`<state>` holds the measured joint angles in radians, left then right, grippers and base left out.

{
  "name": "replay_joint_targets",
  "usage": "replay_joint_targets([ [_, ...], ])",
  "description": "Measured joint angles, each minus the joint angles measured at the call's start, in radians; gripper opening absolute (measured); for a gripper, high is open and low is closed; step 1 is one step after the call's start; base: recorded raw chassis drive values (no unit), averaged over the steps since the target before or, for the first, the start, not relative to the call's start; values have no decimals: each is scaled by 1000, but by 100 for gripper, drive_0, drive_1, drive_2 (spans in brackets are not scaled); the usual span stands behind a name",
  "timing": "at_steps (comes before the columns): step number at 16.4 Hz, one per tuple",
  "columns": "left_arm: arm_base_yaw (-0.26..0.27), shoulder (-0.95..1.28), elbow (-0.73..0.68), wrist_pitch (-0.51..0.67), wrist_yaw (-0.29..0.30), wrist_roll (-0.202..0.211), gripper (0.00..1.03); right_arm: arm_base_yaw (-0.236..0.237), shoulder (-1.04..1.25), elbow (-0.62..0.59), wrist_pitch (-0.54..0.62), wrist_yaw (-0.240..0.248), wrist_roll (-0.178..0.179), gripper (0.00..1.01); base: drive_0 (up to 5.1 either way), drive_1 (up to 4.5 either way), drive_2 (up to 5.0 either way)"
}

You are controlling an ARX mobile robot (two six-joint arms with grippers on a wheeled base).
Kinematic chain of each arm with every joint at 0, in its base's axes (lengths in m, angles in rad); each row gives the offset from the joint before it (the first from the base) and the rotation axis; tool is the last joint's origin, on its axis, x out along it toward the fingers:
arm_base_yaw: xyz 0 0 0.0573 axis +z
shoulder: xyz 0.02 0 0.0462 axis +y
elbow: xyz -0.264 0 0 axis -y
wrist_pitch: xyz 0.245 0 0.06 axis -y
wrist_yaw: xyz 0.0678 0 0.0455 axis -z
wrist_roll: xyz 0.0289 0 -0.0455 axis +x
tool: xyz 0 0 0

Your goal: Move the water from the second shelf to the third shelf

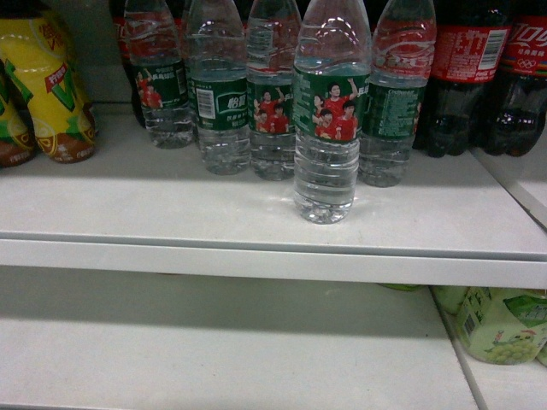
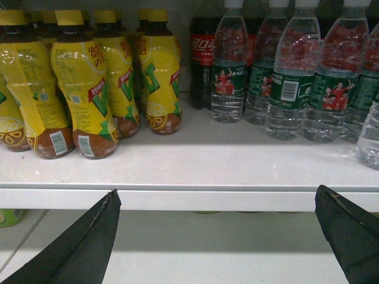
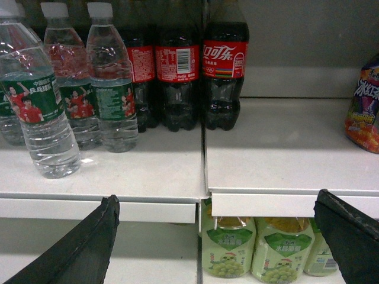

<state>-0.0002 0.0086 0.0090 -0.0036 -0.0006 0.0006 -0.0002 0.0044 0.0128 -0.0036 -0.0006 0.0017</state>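
Standing alone near the front edge of the white shelf: the water bottle, clear ribbed plastic with a green label, out ahead of its row, likely easier to grab. Left hand and right hand both open wide, holding nothing, low by the shelf edge.

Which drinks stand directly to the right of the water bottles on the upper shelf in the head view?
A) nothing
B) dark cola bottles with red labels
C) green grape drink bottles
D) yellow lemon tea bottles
B: in the head view, the cola bottles with red labels stand just right of the water bottles; the yellow bottles are at the left, and the green drinks sit on the shelf below.
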Motion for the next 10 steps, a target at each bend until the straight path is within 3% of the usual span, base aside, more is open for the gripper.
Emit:
replay_joint_targets([
  [10,0,0,0,0,0,0,98,0,0,0,0,0,0,98,0,0,0],
])
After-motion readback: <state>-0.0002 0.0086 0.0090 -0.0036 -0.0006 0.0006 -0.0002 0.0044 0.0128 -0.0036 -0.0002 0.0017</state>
